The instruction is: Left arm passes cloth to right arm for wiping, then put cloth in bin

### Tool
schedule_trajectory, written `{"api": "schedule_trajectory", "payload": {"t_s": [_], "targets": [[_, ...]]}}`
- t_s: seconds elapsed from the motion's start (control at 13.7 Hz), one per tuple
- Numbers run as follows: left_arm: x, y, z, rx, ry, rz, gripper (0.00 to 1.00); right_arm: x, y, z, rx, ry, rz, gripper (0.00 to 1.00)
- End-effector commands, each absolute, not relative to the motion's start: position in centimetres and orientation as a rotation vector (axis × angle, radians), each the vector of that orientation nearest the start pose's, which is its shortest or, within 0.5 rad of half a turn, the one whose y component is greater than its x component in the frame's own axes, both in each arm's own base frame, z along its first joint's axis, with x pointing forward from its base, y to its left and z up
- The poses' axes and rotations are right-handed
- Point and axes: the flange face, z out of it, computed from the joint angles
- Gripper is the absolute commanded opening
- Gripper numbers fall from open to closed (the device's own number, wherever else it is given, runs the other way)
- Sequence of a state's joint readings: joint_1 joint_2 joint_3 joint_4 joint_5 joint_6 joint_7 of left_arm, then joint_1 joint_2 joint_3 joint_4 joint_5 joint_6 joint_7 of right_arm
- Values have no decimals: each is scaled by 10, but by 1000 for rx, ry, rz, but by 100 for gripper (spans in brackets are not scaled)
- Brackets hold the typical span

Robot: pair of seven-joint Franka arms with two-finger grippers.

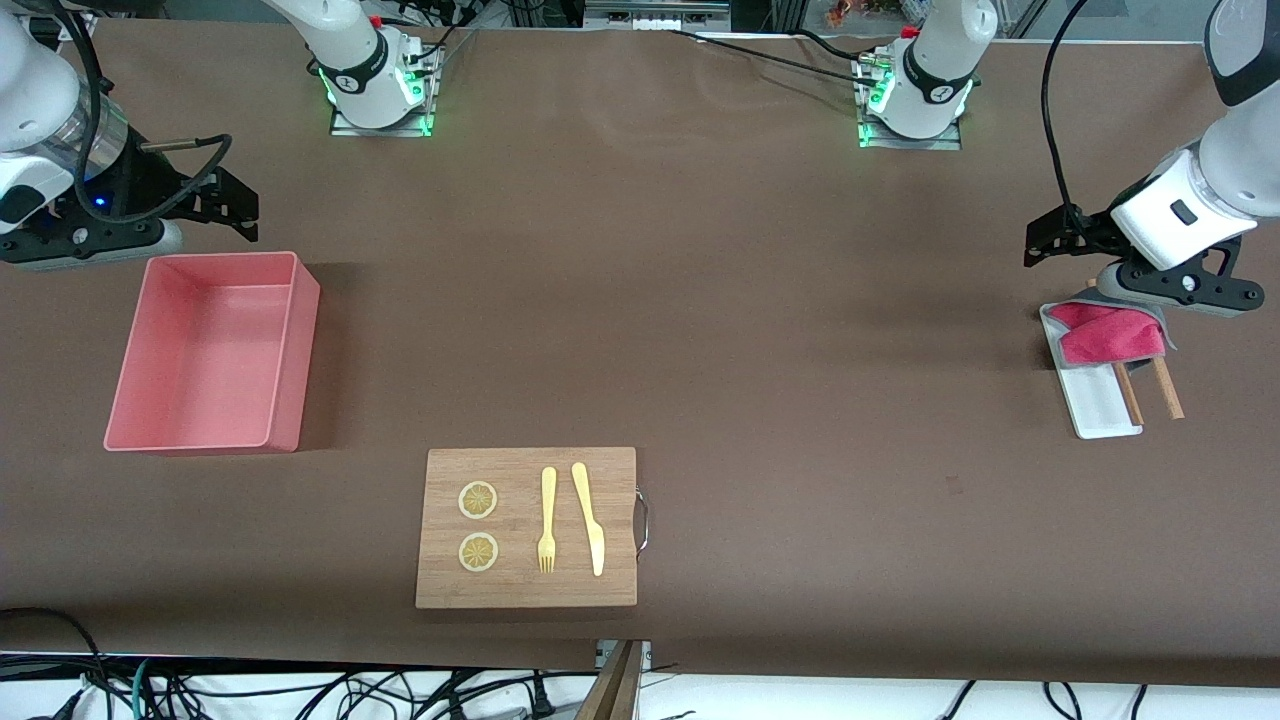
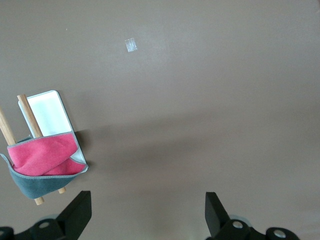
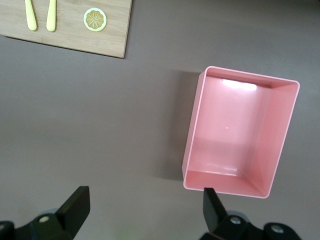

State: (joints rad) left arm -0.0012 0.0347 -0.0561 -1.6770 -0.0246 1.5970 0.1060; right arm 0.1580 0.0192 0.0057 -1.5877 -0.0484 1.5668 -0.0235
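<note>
We judged that nothing was done yet: the cloth lay on the white tray, the bin was empty, and our left end effector and right end effector hung open, holding nothing.

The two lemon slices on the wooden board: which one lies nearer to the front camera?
The lemon slice near the fork's tines is nearer to the camera. The other lemon slice lies farther up the wooden board, beside the fork's handle.
</note>
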Motion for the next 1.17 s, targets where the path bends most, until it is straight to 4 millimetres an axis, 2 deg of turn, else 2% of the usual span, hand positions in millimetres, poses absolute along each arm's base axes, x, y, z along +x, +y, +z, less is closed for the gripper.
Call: {"api": "schedule_trajectory", "payload": {"t_s": [0.0, 1.09], "targets": [[562, -37, 564, -3166, 252, 186, 100, 555, 88, 608, -3193, -308, 44, 100], [561, -35, 561, -3161, 253, 225, 100, 560, 88, 605, -3192, -312, 32, 100]]}}
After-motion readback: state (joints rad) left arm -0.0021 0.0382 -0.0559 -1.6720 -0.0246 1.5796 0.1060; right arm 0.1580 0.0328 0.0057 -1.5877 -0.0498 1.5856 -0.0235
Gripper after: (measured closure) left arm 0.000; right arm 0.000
